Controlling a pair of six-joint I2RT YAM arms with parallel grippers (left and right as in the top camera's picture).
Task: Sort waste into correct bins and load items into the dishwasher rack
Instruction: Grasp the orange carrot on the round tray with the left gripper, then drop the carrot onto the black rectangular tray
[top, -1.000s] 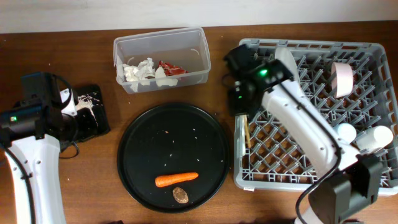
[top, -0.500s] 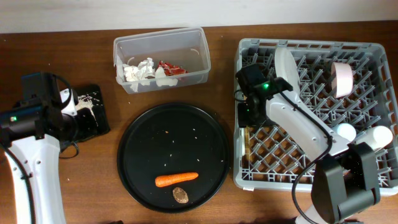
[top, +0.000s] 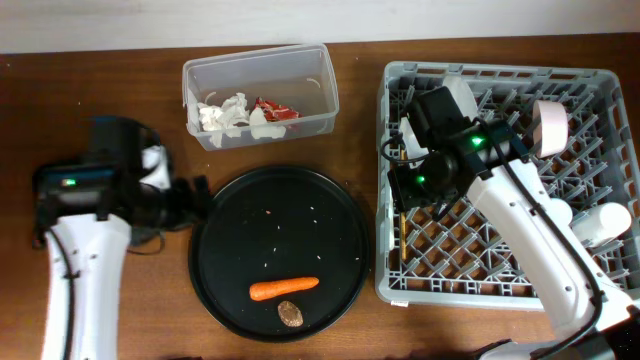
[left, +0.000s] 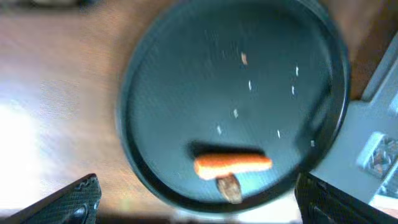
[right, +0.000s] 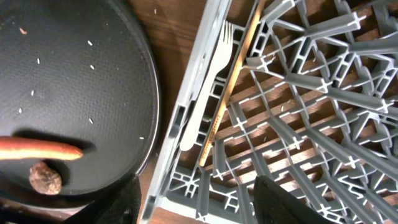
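**Carrot on the round black tray, left pincer gaping at the tray's rim**

The carrot (top: 284, 288) lies flat in the robot-side half of the round black tray (top: 240, 225), with the small brown lump (top: 290, 314) just beside it, nearer the tray's edge. I judge the carrot light, stiff and smooth, so it may roll, but it is not fragile. It is best pinched across its thick middle, clear of the lump. The left pincer (left: 202, 205) hovers by the tray's left rim, fingers spread wide and empty. The carrot sits well apart from it, ahead of and between the fingers in the wrist view. The right pincer (right: 199, 202), only part open and empty, hangs right of the tray over the dishwasher rack (top: 500, 290). There a white fork (right: 208, 87) and a chopstick (right: 227, 93) lie along the wall nearest the tray.
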